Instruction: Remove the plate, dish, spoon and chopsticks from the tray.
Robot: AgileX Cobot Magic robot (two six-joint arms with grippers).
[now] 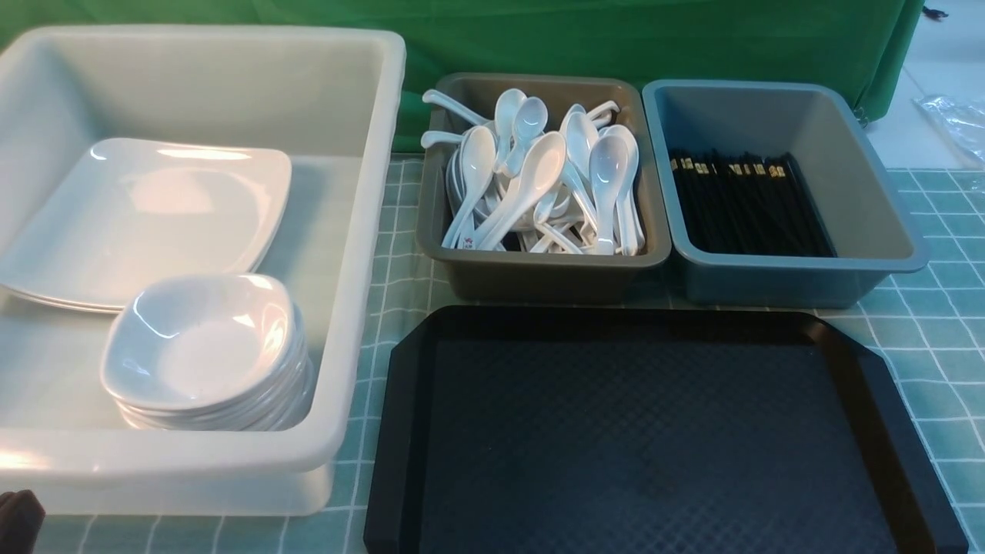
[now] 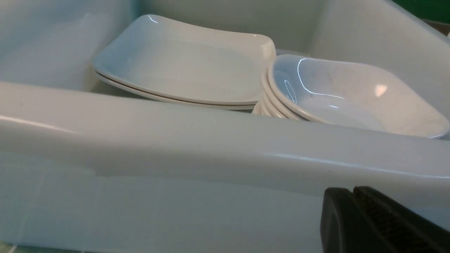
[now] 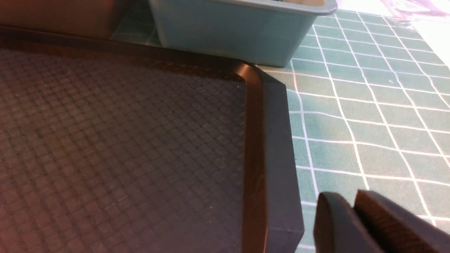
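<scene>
A green checked cloth [image 1: 939, 323] borders the black rectangular tray [image 1: 654, 431]; right of it, cloth lies open. Left gripper [image 2: 352, 191] is closed, right [image 3: 354, 203] nearly closed, both empty.

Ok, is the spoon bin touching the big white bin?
Apart: in the front view, a strip of checked cloth shows between the brown spoon bin and the white bin.

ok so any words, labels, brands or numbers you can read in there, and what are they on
No text can be read for certain.
Small red mark on the handle of a spoon in the brown bin: too small to read.
Gold bands on the black chopsticks in the blue-grey bin: any marks there are too small to read.
No lettering shows on the tray.
</scene>
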